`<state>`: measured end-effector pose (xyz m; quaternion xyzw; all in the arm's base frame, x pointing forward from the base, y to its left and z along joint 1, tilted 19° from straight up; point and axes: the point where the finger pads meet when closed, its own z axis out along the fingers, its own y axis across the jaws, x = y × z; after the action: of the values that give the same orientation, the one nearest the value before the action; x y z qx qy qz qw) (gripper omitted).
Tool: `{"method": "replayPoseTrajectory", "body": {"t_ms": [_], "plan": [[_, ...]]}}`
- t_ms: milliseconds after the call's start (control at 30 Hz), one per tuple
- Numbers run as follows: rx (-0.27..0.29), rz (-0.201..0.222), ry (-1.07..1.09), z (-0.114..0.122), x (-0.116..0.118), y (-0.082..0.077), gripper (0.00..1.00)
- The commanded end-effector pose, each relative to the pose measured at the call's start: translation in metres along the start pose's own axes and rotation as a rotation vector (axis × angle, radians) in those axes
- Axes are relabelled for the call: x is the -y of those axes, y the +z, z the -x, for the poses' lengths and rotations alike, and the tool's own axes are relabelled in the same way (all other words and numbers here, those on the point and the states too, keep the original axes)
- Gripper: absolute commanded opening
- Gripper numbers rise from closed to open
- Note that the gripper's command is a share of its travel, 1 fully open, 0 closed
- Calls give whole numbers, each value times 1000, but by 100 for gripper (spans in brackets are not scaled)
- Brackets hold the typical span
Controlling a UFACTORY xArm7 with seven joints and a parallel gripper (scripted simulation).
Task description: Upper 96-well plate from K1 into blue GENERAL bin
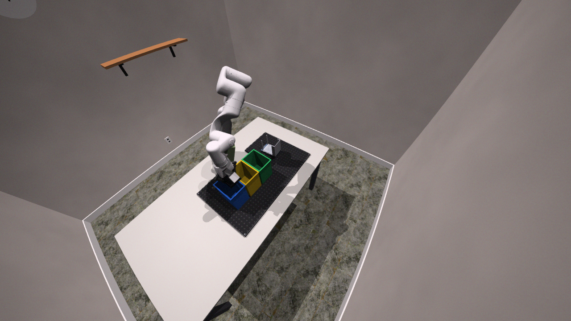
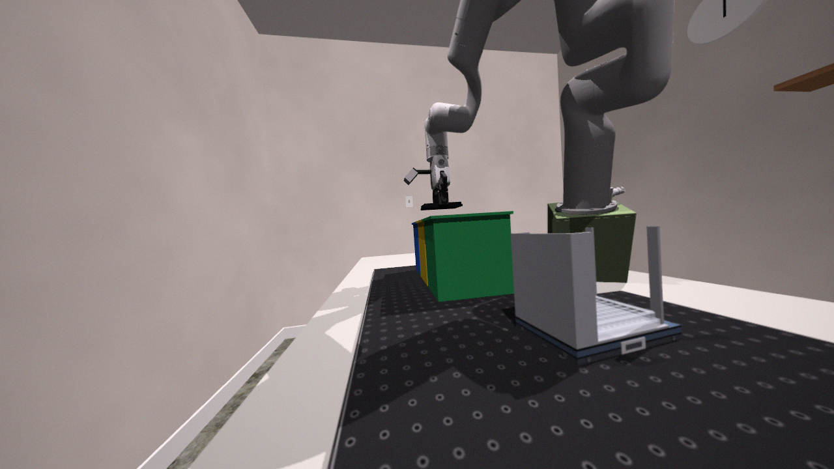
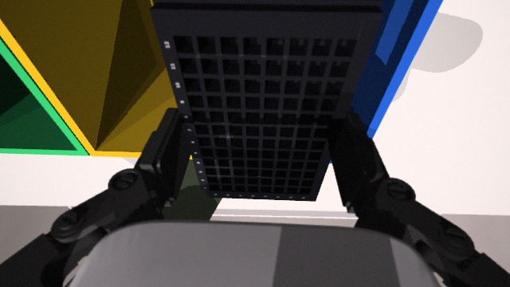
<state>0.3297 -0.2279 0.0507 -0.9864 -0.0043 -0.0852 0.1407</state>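
Observation:
My gripper is shut on a black 96-well plate and holds it flat, gripped across its width. In the wrist view the plate covers most of the blue bin, whose rim shows to its right; the yellow bin lies to its left. In the top view the gripper hangs over the edge of the blue bin on the arm's side. In the exterior view the plate hovers a little above the bin tops. Rack K1 holds a white plate low on its base.
The three bins stand upright in a row on the black dotted mat: blue, yellow, green. The arm's green pedestal stands behind the rack. A wooden shelf hangs on the wall.

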Motion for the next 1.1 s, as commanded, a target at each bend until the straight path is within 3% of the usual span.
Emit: {"method": "replayPoseTrajectory", "body": {"t_ms": [0,267,1067], "plan": [[-3,-2,0,-2,-10,-1,0],[-3,-2,0,-6,-33,0,0],[-3,-2,0,-6,-33,0,0]]}}
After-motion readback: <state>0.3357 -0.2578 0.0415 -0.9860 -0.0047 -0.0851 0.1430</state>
